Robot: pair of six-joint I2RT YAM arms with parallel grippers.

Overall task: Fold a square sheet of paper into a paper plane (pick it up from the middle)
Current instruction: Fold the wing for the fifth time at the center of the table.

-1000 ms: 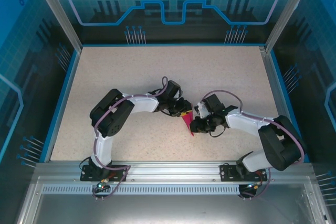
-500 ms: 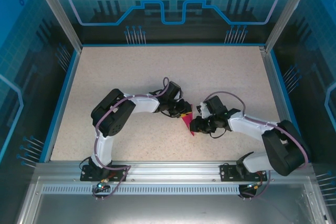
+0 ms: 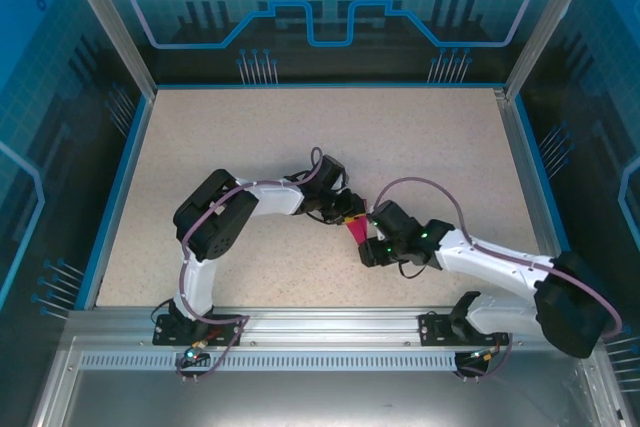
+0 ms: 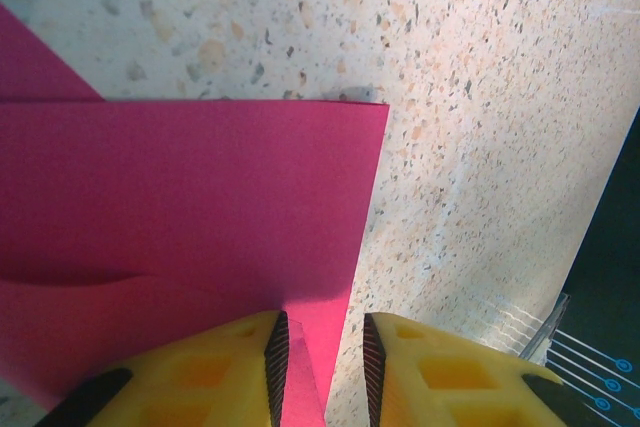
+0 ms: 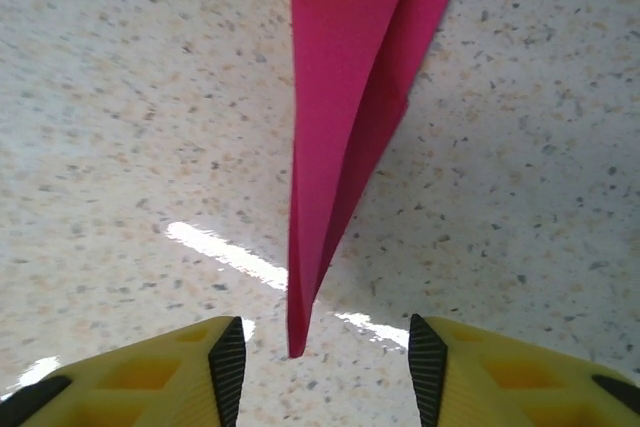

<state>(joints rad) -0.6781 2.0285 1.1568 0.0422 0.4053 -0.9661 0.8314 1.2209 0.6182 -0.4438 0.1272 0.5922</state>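
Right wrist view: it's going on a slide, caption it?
Open right end effector flanking the tip of the pink paper plane.

Left end effector (image 4: pixel 320 352) pinched nearly closed; right end effector (image 5: pixel 325 347) about half open.

The top camera hangs above and behind the arm bases, facing down and away, far enough back to take in the whole bench (image 3: pixel 250 137). The left wrist camera sits very near the plane (image 4: pixel 180 187), looking down past the left hand (image 4: pixel 320 352) onto the speckled bench. The right wrist camera lies low, looking down past the right hand (image 5: pixel 325 347) at the plane's tip. All three views share the plane, at the bench's near middle.
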